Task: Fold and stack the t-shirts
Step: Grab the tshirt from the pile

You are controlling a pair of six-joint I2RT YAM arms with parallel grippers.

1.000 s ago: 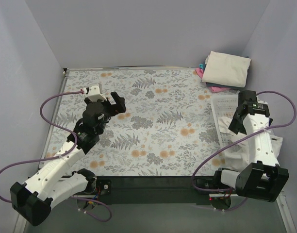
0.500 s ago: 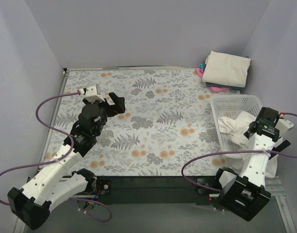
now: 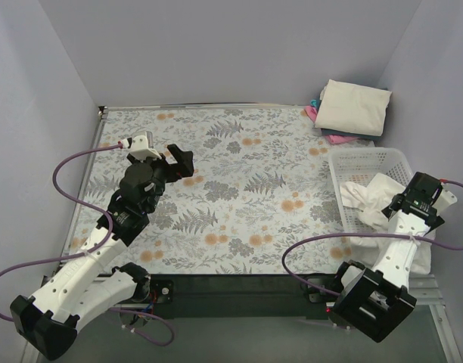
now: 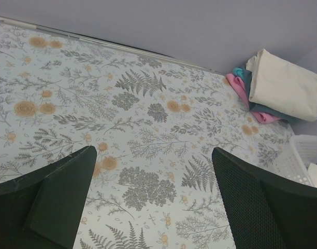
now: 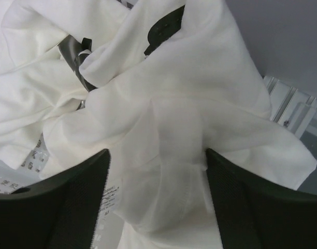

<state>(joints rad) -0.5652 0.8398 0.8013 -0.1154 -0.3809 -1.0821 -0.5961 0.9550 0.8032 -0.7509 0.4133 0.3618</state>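
Note:
Crumpled white t-shirts (image 3: pixel 375 198) lie heaped in the white lattice basket (image 3: pixel 345 162) at the right. My right gripper (image 3: pixel 422 203) hangs over this heap. In the right wrist view it (image 5: pixel 156 202) is open, with a raised fold of white t-shirt (image 5: pixel 169 129) between the wide-apart fingers; dark print (image 5: pixel 163 28) shows on the cloth beyond. A folded cream t-shirt (image 3: pixel 352 107) tops pink and blue folded ones (image 3: pixel 334 138) at the back right. My left gripper (image 3: pixel 182 160) is open and empty above the table's left half, also in the left wrist view (image 4: pixel 153 202).
The floral tablecloth (image 3: pixel 247 189) covers the table. Grey walls close the back and both sides. The folded stack (image 4: pixel 285 85) and a corner of the basket (image 4: pixel 298 155) show at the right of the left wrist view. A purple cable loops near the right arm's base (image 3: pixel 315 249).
My right arm has moved a little to the right and down over the heap of white shirts. The left arm has barely moved.

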